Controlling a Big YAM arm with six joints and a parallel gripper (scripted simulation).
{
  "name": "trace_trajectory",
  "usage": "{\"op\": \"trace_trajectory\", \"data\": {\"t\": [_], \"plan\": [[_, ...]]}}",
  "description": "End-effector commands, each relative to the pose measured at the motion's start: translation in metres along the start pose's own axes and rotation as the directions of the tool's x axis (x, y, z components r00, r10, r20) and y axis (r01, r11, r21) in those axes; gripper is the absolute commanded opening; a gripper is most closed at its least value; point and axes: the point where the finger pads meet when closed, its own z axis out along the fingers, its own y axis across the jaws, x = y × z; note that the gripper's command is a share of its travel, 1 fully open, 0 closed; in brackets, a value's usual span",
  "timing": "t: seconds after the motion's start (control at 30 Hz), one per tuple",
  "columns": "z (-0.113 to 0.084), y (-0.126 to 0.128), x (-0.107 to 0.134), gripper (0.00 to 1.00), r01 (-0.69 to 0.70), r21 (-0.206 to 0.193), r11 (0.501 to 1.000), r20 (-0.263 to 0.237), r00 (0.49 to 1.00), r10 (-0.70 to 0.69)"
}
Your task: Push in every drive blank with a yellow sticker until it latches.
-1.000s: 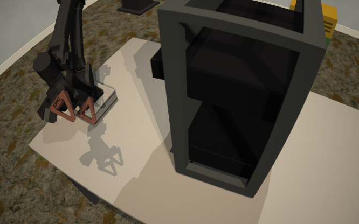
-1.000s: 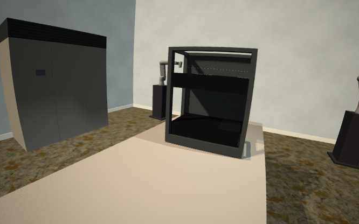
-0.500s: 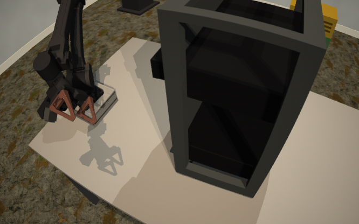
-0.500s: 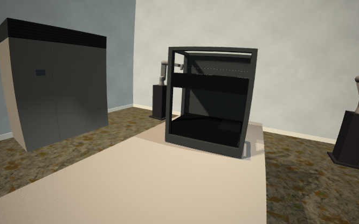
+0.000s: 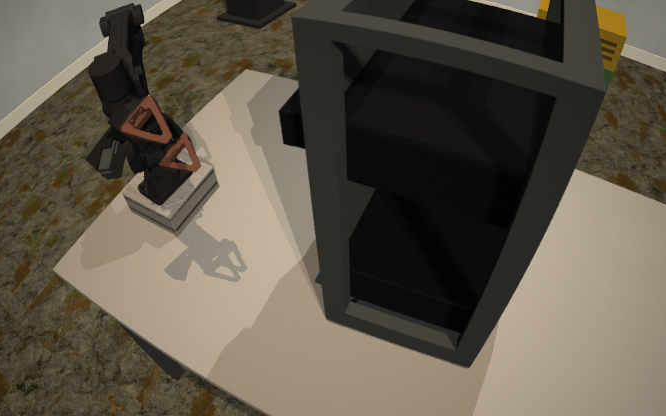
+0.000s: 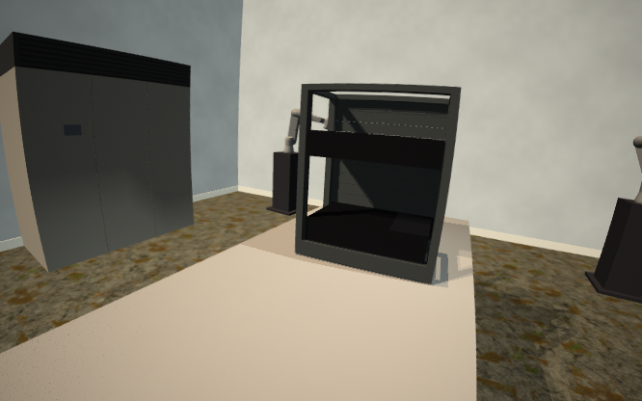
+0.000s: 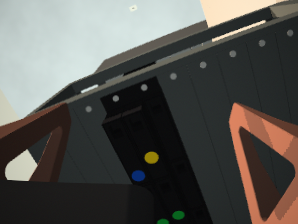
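The dark grey rack (image 5: 444,170) stands upright on the beige table; it also shows in the exterior view (image 6: 376,179). The black chassis that holds the drive blanks (image 5: 290,124) juts out of the rack face that is turned toward my arm. My gripper (image 5: 162,138) is open and empty, well apart from the rack, above the arm's base. In the wrist view the open fingers frame the rack face (image 7: 200,96). A dark column of blanks there carries a yellow sticker (image 7: 152,157), a blue sticker (image 7: 137,176) and two green stickers (image 7: 170,219). I cannot tell how far each blank is pushed in.
The arm stands on a pale plinth (image 5: 170,198) at the table's left end. A tall grey cabinet (image 6: 94,154) and other arms on black pedestals (image 6: 628,244) stand on the floor. A yellow box (image 5: 610,36) sits behind the rack.
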Motion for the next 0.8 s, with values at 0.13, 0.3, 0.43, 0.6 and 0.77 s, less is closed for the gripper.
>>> {"op": "trace_trajectory", "data": {"t": [0.13, 0.3, 0.43, 0.6, 0.77], "plan": [[-0.034, 0.03, 0.087, 1.0, 0.195, -0.088, 0.977, -0.132, 0.97, -0.206], [-0.042, 0.025, 0.12, 1.0, 0.266, -0.101, 0.959, -0.187, 0.941, -0.281], [-0.045, 0.025, 0.131, 1.0, 0.288, -0.112, 0.951, -0.203, 0.93, -0.306], [-0.053, 0.033, 0.153, 1.0, 0.312, -0.163, 0.936, -0.233, 0.91, -0.344], [-0.056, 0.032, 0.162, 1.0, 0.325, -0.171, 0.93, -0.245, 0.9, -0.36]]}}
